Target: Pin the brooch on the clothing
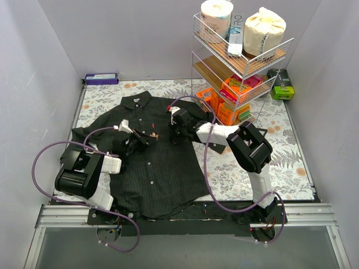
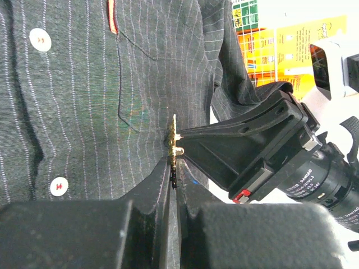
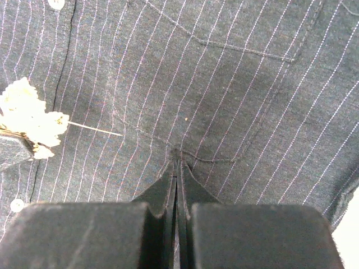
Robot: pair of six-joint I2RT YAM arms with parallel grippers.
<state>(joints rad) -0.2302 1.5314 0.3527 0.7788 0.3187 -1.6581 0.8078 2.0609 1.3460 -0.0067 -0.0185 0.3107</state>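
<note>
The clothing [image 1: 157, 162], a black pinstriped shirt, lies flat on the floral cloth. My left gripper [image 1: 147, 137] is shut on the brooch [image 1: 153, 135], a small golden pin held just above the shirt's chest. In the left wrist view the brooch [image 2: 175, 140] stands edge-on at my shut left gripper [image 2: 175, 168], close to the right gripper's finger [image 2: 224, 148]. My right gripper [image 1: 175, 128] is shut on a pinched fold of the shirt [image 3: 224, 84] by the pocket seam, as the right wrist view shows [image 3: 178, 162]. There the brooch [image 3: 28, 115] shows at the left, its needle pointing right over the fabric.
A white wire rack [image 1: 238, 61] with paper rolls and orange boxes stands at the back right, close behind the right arm. A purple box [image 1: 101, 78] lies at the back left wall and a green box [image 1: 282, 91] at the back right. White walls enclose the table.
</note>
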